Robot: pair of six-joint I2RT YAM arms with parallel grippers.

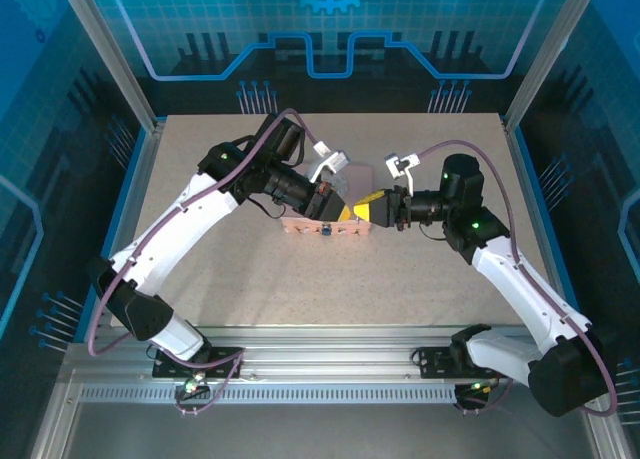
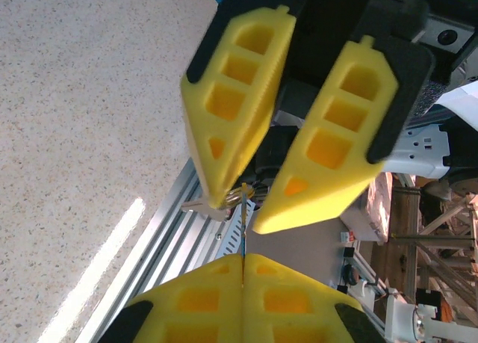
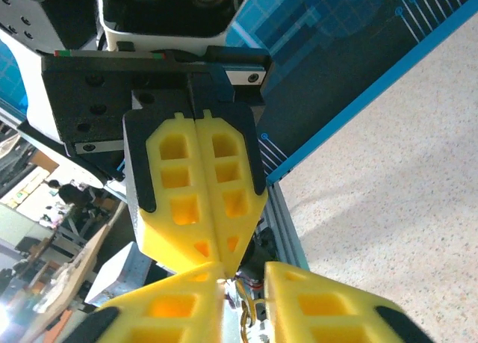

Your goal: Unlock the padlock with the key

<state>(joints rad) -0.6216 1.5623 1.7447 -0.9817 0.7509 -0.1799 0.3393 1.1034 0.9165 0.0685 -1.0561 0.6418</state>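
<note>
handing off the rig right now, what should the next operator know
Left gripper: shut on a thin metal strip, likely the key, seen edge-on.
Right gripper: fingers parted, tips either side of a small ring; no clear grip.
Both meet over the pink tin; the padlock sits at its front edge.
Done: key seemingly picked up. To do: insert, turn, open the padlock.

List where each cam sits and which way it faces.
Top external: above and behind the bases, looking down at the table; both arms show, meeting over the pink tin.
Left wrist: looks along its own shut fingers at the right gripper.
Right wrist: looks along its own fingers at the left gripper.
Shared: wrist views face each other, tip to tip.
</note>
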